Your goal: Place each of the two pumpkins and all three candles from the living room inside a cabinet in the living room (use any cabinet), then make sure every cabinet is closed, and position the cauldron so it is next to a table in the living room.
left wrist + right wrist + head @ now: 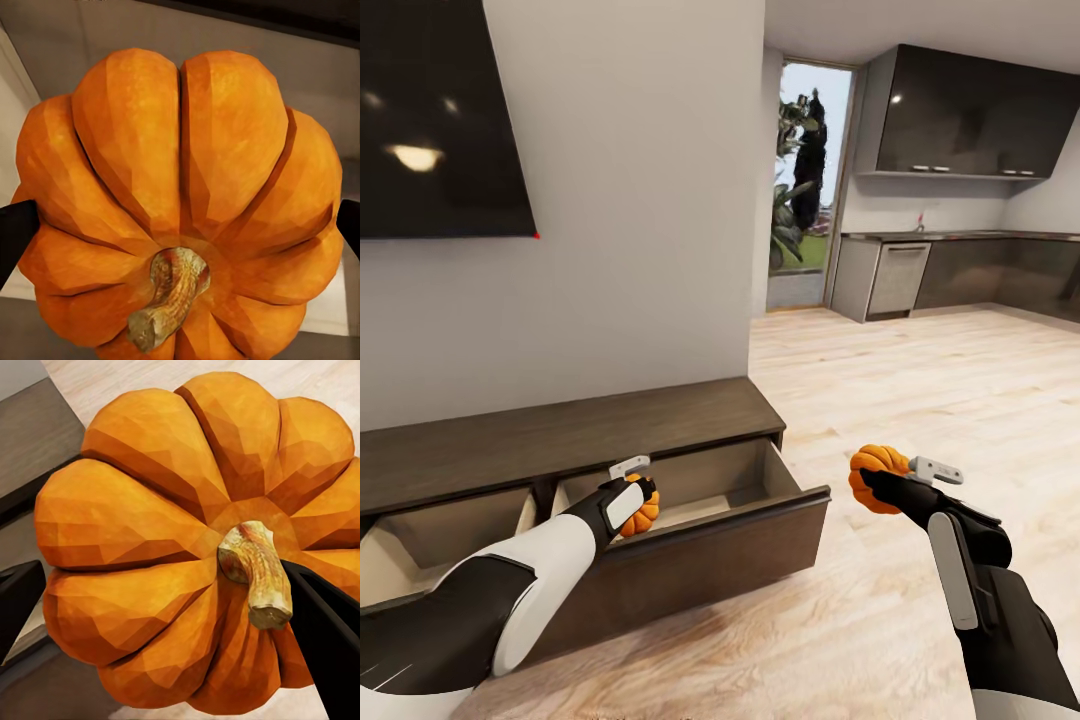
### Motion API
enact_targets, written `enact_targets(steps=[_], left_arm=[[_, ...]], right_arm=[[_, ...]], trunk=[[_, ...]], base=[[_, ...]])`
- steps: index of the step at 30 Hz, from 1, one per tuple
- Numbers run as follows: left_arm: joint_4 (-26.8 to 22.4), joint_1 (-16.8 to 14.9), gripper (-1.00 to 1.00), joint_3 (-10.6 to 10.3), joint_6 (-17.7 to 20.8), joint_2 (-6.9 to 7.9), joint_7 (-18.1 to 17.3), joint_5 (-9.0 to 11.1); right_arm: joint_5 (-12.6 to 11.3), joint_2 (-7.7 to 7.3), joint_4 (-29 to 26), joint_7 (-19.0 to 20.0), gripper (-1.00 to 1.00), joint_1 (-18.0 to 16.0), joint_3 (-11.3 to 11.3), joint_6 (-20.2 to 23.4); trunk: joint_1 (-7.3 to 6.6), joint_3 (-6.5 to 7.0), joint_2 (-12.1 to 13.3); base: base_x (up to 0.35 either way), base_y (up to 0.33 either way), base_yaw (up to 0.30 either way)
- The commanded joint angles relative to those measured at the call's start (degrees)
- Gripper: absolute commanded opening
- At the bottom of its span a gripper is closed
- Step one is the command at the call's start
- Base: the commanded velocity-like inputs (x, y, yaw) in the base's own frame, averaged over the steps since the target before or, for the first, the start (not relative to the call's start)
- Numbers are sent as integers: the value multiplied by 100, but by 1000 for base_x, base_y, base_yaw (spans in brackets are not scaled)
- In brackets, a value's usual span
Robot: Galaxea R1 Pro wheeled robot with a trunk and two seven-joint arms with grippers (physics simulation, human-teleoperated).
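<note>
Both pumpkins are bright orange with darker orange shading in the grooves between ribs: one (643,512) over the cabinet (560,430), the other (876,478) beside the cabinet over the floor (920,390). Each stem (171,298) is mottled tan, grey-green and brown. The cabinet is dark brown with faint wood grain; its drawer interiors are pale beige. The floor is light blond wood planking. Arm shells are white over black.

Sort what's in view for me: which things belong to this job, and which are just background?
Job:
- pumpkin in the left gripper, over the open drawer
- pumpkin in the right gripper, above the floor
- cabinet

Background:
- wall screen
- kitchen units
- glass door
</note>
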Motion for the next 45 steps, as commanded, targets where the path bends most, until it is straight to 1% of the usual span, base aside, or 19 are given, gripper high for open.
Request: enact_targets(steps=[1, 19, 25, 30, 41, 43, 45], left_arm=[[-15, -2, -100, -56, 37, 1, 37, 19], [-15, -3, -100, -50, 45, 16, 4, 42], [-14, -2, -100, -50, 50, 12, -6, 45], [-7, -2, -100, -53, 57, 10, -13, 50], [-6, -2, -100, -59, 68, 1, -1, 47], [-6, -2, -100, -59, 67, 1, 0, 44], [-6, -2, -100, -59, 65, 1, 0, 38]], right_arm=[[-63, -2, -7, -56, -100, -3, 3, 22], [-55, -2, -7, -56, -100, -5, 2, 22], [-55, -2, -7, -56, -100, -6, 2, 22], [-55, -2, -7, -59, -100, -6, 2, 22], [-55, -2, 2, -73, -100, -5, 7, 22], [-55, -2, 20, -74, -100, -5, 9, 22], [-55, -2, 29, -74, -100, -5, 10, 22]], trunk=[[21, -24, -44], [21, -24, -44], [21, -24, -44], [21, -24, -44], [21, -24, -44], [65, -60, -124], [70, -104, -127]], base=[[0, 0, 0], [34, 0, 0], [10, 0, 0], [133, 0, 0], [7, 0, 0], [0, 0, 0], [0, 0, 0]])
